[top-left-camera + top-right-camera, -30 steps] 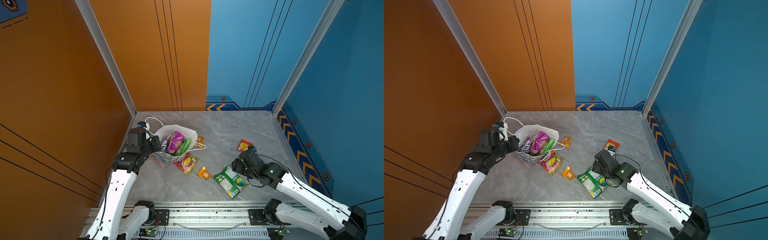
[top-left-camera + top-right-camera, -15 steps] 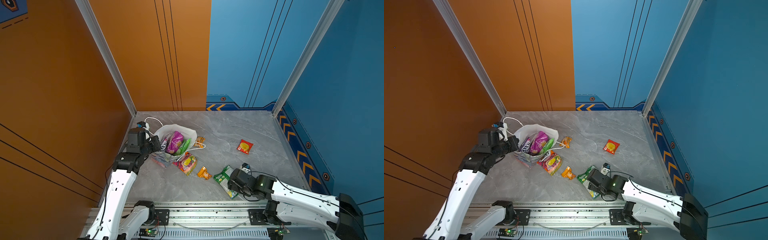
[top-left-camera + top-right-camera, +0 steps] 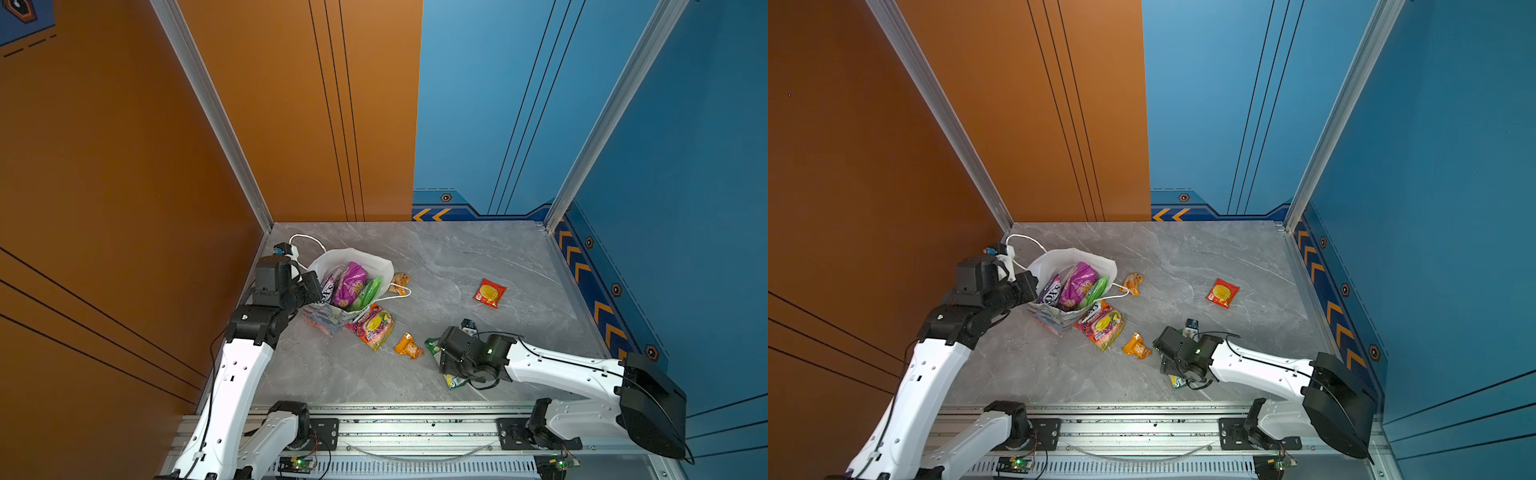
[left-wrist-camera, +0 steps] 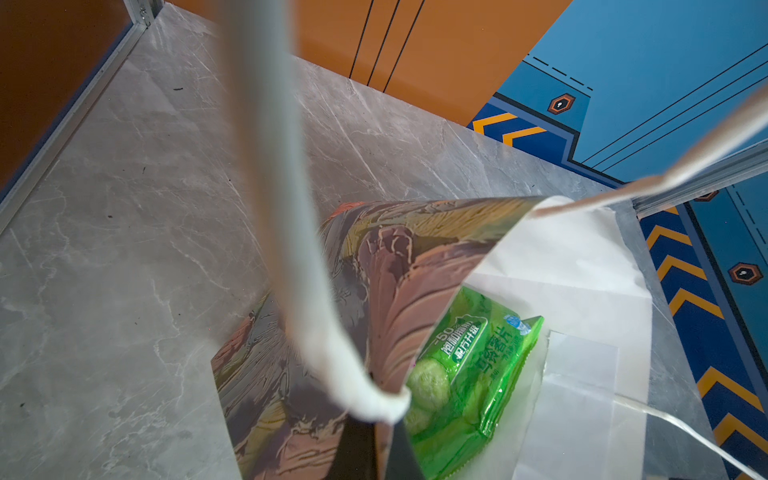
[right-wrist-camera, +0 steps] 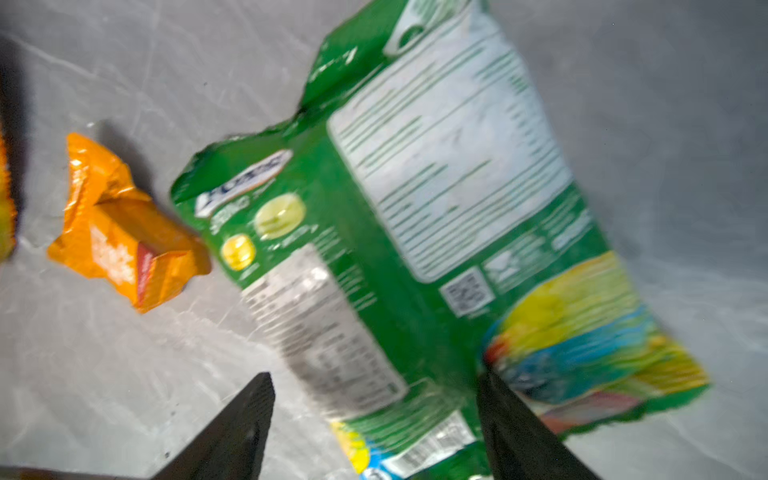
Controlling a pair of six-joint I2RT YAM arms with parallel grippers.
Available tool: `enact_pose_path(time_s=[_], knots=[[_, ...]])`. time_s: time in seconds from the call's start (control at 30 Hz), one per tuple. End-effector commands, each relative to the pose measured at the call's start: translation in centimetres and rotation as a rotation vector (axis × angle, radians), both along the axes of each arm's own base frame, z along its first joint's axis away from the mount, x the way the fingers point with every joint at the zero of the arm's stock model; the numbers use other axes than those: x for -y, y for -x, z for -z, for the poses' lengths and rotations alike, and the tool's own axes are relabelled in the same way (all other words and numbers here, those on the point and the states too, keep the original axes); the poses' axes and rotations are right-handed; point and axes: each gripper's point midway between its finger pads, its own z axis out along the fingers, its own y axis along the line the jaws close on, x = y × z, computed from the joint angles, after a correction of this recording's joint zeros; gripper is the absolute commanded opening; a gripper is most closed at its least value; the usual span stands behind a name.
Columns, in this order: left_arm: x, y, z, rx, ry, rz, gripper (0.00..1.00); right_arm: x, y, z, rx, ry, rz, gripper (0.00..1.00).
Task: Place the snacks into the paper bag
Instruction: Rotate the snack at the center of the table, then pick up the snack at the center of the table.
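The paper bag lies tilted at the back left with its white mouth open. My left gripper is shut on its printed rim, right by a white cord handle. A purple, a magenta and a green packet sit inside. On the table lie a multicoloured packet, two small orange ones and a red one. My right gripper hangs open just over the large green chips packet, a finger on either side of its end.
The orange wall stands close behind the left arm. A blue wall with chevron trim runs along the right edge. The metal rail borders the table's front. The bag's second cord handle trails on the grey table.
The right arm has swung from beside the red packet toward the front and now covers the large green packet, its jaws spreading wider. The left arm and the bag have stayed put.
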Motion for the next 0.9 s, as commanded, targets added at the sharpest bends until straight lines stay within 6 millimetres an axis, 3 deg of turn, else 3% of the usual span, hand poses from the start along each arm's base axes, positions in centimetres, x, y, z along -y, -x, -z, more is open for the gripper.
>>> enact_pose_path(time_s=[0.0,0.2,0.37,0.53,0.73,0.87], knots=[[-0.4,-0.1,-1.8,0.075,-0.011,-0.008,0.00,4.0,-0.7,1.2,-0.020,0.124,-0.041,0.79],[-0.4,-0.1,-1.8,0.075,-0.010,-0.008,0.00,5.3,-4.3,0.2,0.002,0.093,-0.028,0.79],[-0.4,-0.2,-1.8,0.073,-0.010,-0.008,0.00,5.3,-5.4,-2.6,0.053,0.197,-0.099,0.79],[-0.4,-0.2,-1.7,0.071,-0.008,-0.010,0.00,2.8,-5.7,-5.2,0.121,0.288,-0.187,0.85],[-0.6,-0.2,-1.7,0.071,-0.007,-0.016,0.00,-0.1,-7.6,-5.1,0.114,0.356,-0.205,0.88],[-0.4,-0.2,-1.7,0.068,-0.005,-0.010,0.00,-1.4,-8.6,-3.5,0.054,0.422,-0.240,0.87]])
